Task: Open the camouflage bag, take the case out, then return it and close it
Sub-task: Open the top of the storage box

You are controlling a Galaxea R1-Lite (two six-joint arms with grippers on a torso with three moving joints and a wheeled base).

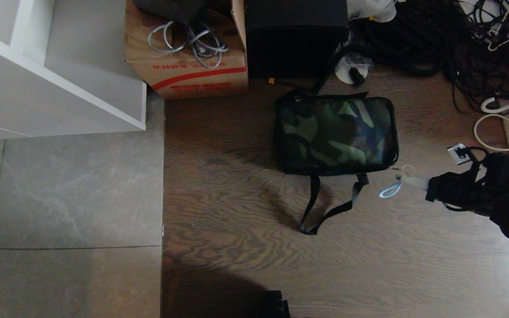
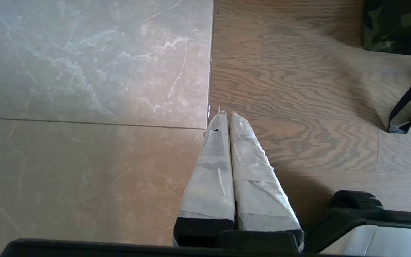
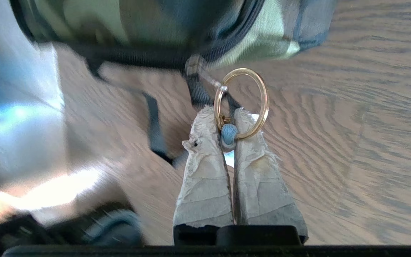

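In the head view the right pincer reaches in from the right edge, low over the wood floor; its taped fingers are clenched on the blue cord loop tied to a gold ring; the ring hangs from the zip pull at the near right corner of the bag, just beyond the fingertips; the bag lies flat and closed, its strap trailing on the floor beside the pincer; the case cannot be seen; farther off past the bag stand a black box and a cardboard box with grey cables on it; a tangle of black cables lies beyond the arm.

In the left wrist view the left pincer hangs over the seam between grey tile and wood floor; its fingers are pressed together on nothing; a corner of the bag and a bend of strap lie well apart from it, off to one side ahead.

In the right wrist view the taped fingers pinch the blue cord where it knots to the ring; the ring stands between and above the fingertips; the bag's zipped edge is just beyond, blurred.
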